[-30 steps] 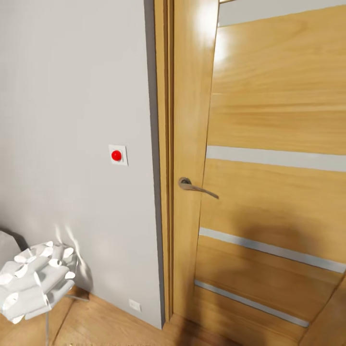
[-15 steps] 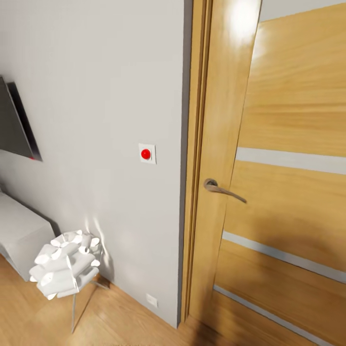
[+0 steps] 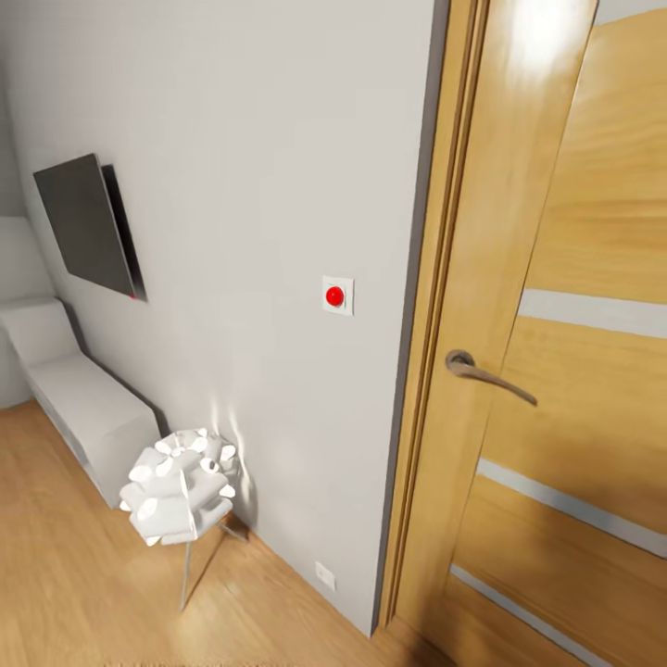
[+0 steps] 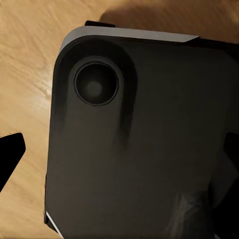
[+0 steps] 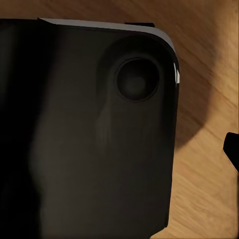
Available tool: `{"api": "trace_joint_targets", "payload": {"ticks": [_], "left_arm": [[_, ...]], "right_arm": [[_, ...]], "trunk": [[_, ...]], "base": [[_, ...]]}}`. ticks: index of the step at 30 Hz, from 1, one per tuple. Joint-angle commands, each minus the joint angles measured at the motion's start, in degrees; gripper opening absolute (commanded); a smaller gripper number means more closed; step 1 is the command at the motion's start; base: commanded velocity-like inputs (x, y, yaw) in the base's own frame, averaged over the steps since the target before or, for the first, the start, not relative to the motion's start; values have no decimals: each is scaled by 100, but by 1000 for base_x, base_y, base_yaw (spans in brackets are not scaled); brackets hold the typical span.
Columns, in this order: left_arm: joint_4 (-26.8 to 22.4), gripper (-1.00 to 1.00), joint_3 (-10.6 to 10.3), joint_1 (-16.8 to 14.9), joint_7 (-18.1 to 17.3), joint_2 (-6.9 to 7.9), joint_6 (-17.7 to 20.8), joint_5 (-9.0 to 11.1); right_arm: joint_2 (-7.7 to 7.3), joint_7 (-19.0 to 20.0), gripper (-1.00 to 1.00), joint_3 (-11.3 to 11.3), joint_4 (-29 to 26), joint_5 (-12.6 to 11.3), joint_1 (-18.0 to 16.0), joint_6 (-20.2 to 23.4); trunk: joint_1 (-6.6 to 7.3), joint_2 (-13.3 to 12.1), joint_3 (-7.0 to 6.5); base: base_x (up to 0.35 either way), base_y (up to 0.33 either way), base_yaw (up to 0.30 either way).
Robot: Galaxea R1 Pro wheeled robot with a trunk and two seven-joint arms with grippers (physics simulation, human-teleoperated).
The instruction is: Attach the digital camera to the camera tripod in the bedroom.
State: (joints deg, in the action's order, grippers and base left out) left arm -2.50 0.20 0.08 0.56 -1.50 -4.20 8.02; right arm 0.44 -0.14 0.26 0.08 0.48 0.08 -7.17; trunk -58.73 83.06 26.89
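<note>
A grey wall (image 3: pixel 232 139) meets a light wood floor (image 3: pixel 56 556) in the head view, with a wooden door (image 3: pixel 574 371) and its lever handle (image 3: pixel 486 372) at the right. On the wall sit a small white switch plate with a red button (image 3: pixel 335 295) and a dark flat panel (image 3: pixel 85 225); below stand a low white cabinet (image 3: pixel 83 403) and a white tube-cluster floor lamp (image 3: pixel 181 486).

Neither the digital camera nor the camera tripod can be picked out here, so where they are cannot be told. The robot appears to be in the travel or search step; the next move calls for turning or driving until the tripod and camera come into sight.

Each wrist view looks down on a dark rounded-corner body (image 4: pixel 139 139) (image 5: pixel 84 134), probably the robot's own base, over the wood floor, suggesting both arms hang low. A black tip (image 4: pixel 10 154) edges the left wrist view, another (image 5: pixel 233 149) the right. Whether either hand is spread or closed, or holding anything, cannot be told.
</note>
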Motion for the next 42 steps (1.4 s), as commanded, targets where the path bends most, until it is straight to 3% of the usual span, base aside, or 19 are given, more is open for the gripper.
{"api": "trace_joint_targets", "payload": {"ticks": [1, 42], "left_arm": [[-5, 100, -2, 1, 6, -1, -10, 45], [-5, 100, -2, 1, 2, -6, -8, 49]], "right_arm": [[0, -2, 100, 3, 1, 5, 1, -21], [-1, -3, 100, 7, 1, -1, 1, -21]], "trunk": [[0, 2, 3], [0, 2, 3]], "base": [[0, 0, 300], [0, 0, 300]]}}
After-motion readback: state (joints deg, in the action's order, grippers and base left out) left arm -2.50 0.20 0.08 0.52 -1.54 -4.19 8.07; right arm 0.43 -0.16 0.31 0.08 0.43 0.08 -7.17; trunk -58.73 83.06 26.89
